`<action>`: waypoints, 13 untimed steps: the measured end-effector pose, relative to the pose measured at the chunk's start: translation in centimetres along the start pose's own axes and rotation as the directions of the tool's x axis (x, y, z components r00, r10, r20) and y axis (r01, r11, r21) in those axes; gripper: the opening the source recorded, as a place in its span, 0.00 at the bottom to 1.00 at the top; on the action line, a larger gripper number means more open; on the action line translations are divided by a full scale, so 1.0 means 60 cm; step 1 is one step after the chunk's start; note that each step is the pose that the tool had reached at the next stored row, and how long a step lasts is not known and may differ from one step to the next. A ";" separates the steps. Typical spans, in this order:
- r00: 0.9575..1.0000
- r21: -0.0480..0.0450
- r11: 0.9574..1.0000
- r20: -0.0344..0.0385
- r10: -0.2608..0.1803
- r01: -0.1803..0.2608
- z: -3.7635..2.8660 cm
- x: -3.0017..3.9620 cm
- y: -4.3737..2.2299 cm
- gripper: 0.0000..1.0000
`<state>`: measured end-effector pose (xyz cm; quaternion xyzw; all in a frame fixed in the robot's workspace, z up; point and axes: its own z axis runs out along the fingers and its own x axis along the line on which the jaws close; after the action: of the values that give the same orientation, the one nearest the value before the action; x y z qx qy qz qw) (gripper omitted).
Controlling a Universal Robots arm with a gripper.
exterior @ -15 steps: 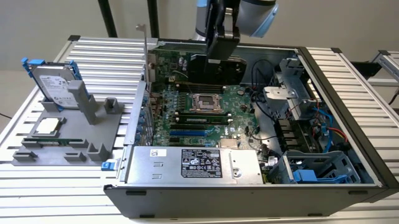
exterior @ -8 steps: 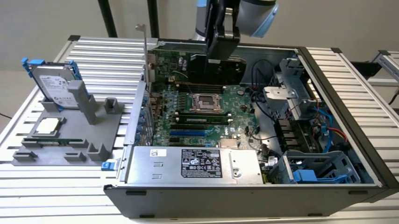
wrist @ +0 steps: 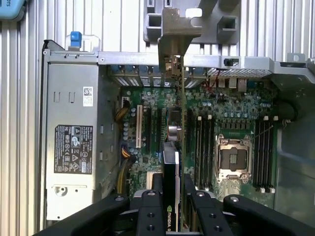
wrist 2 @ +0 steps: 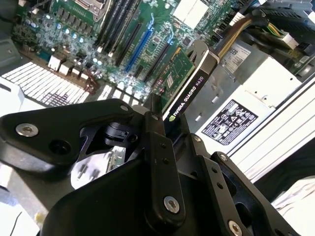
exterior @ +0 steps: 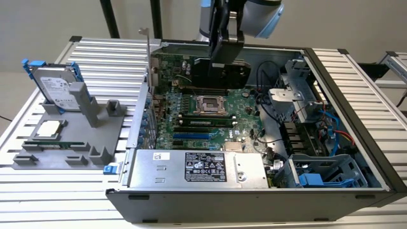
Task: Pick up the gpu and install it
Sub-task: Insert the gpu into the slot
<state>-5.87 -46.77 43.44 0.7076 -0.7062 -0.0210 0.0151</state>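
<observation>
My gripper (exterior: 224, 47) is shut on the gpu (exterior: 221, 74), which hangs on edge above the motherboard (exterior: 245, 102) inside the open computer case. Both wrist views show the card. In the first wrist view the gpu (wrist: 171, 157) is seen edge-on, and its silver bracket (wrist: 175, 34) reaches over the case's rear wall. My gripper (wrist: 171, 209) clamps the black cooler end between two black fingers (wrist: 147, 209). In the second wrist view the gpu (wrist 2: 189, 86) points down toward the expansion slots, close to a blue slot (wrist 2: 140, 46), held by a finger (wrist 2: 158, 147).
A silver power supply (exterior: 197, 167) fills the case's near side. The CPU socket (exterior: 208, 104) and memory sticks (exterior: 200, 121) lie beside the card. A drive cage (exterior: 324, 174) and cables sit on the exterior view's right. A grey fixture (exterior: 70, 138) holds a hard drive (exterior: 54, 88).
</observation>
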 end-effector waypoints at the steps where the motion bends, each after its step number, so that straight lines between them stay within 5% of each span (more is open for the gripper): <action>1: 1.000 0.000 1.000 -0.002 0.000 0.000 0.001 0.000 0.000 0.00; 13: 1.000 0.000 1.000 -0.013 0.001 -0.001 0.010 0.000 -0.001 0.00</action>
<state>-5.86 -46.77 42.87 0.7074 -0.7063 -0.0164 0.0197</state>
